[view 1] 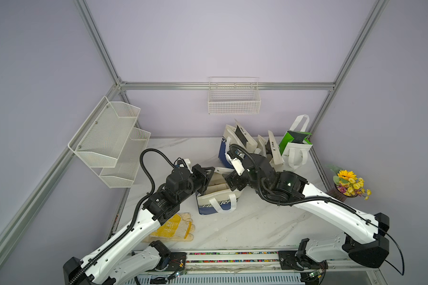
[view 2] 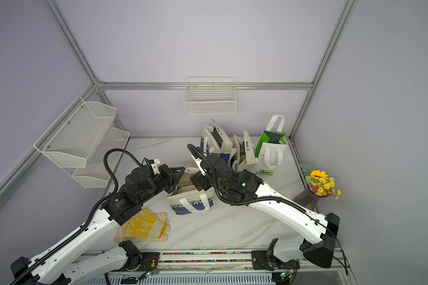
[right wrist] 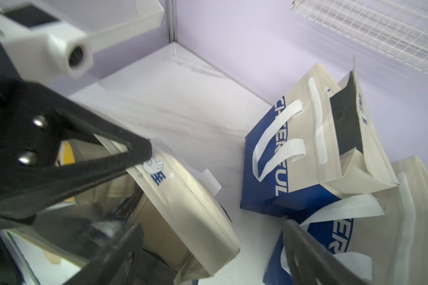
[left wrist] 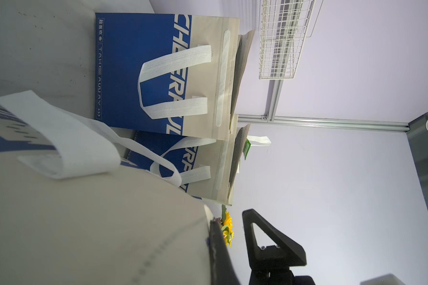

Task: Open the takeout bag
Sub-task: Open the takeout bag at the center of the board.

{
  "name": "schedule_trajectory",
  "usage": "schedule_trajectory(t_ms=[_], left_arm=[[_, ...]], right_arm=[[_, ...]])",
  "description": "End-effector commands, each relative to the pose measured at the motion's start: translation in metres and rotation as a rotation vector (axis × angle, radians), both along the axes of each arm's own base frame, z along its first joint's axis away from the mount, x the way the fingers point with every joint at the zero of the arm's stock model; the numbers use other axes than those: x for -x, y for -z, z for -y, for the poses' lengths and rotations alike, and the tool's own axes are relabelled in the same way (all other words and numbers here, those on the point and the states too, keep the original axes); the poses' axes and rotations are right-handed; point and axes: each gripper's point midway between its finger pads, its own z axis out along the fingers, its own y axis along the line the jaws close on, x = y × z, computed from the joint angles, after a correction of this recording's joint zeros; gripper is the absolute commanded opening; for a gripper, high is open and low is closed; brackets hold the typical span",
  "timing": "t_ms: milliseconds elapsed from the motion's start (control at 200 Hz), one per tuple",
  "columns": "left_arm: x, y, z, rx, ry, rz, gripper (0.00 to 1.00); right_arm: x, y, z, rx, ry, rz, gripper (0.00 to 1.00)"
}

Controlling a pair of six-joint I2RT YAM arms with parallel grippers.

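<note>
**Desk:** What is the bag made of, from where you sit?

**Operator:** Soft non-woven cloth. The takeout bag [view 1: 216,201] is boxy. It is dark blue below with white lettering and beige above, with a dotted seam along the rim. A flat white strap handle loops down its front. It stands front and centre on the table [view 1: 257,229], between my two arms, mouth up.

**Desk:** And your hands?

**Operator:** My left hand [view 1: 207,179] is closed on the bag's rim on my left side. In the right wrist view its black triangular fingers [right wrist: 97,153] pinch the beige flap. My right hand [view 1: 232,184] is at the opposite rim with its jaws wide apart, gripping nothing. I cannot tell whether it touches the cloth.

**Desk:** How many bags in all?

**Operator:** Four. Two blue-and-beige bags [left wrist: 134,61] of the same print stand at the back of the table, touching each other. One green-and-white bag [view 1: 295,154] stands just beside them, with its handle upright.

**Desk:** Anything else?

**Operator:** Knit gloves [view 1: 176,228], cream with yellow palms, lie flat near the front edge, partly under my left arm. They look like two, one on the other. There is one white wire basket [view 1: 234,103] on the back wall and one two-tier mesh shelf [view 1: 109,145] on the left wall. One bunch of yellow flowers [view 1: 350,182] sits at the table's right edge. The table is smooth and white with grey veining.
</note>
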Motion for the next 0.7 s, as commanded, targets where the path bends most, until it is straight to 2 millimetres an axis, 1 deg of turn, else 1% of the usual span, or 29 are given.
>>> schedule_trajectory(t_ms=[0, 80, 235, 330, 380, 410, 460, 515, 645, 695], left_arm=[[0.003, -0.057, -0.008, 0.073, -0.008, 0.13, 0.0], [0.003, -0.058, -0.011, 0.063, -0.014, 0.133, 0.0], [0.002, -0.054, -0.012, 0.057, -0.019, 0.125, 0.0], [0.001, -0.053, -0.013, 0.058, -0.019, 0.124, 0.0], [0.001, -0.053, -0.013, 0.056, -0.018, 0.124, 0.0], [0.001, -0.052, -0.013, 0.054, -0.018, 0.121, 0.0], [0.001, -0.05, -0.013, 0.052, -0.016, 0.117, 0.0], [0.001, -0.047, -0.015, 0.04, -0.02, 0.103, 0.0], [0.001, -0.04, -0.025, 0.0, -0.048, 0.085, 0.0], [0.0, -0.037, -0.027, -0.015, -0.052, 0.081, 0.0]], right_arm=[[-0.006, 0.005, -0.004, 0.129, -0.038, 0.033, 0.89], [-0.01, 0.011, -0.016, 0.168, -0.067, 0.022, 0.85], [-0.014, 0.019, -0.029, 0.218, -0.086, 0.033, 0.84], [-0.024, 0.021, -0.03, 0.235, -0.05, 0.065, 0.84], [-0.03, 0.028, -0.03, 0.268, -0.023, 0.072, 0.82], [-0.033, 0.031, -0.03, 0.286, -0.015, 0.076, 0.76], [-0.037, 0.034, -0.032, 0.297, -0.005, 0.076, 0.63], [-0.038, 0.037, -0.037, 0.308, -0.012, 0.063, 0.52], [-0.04, 0.038, -0.04, 0.312, -0.012, 0.048, 0.18], [-0.039, 0.038, -0.041, 0.307, -0.017, 0.046, 0.03]])
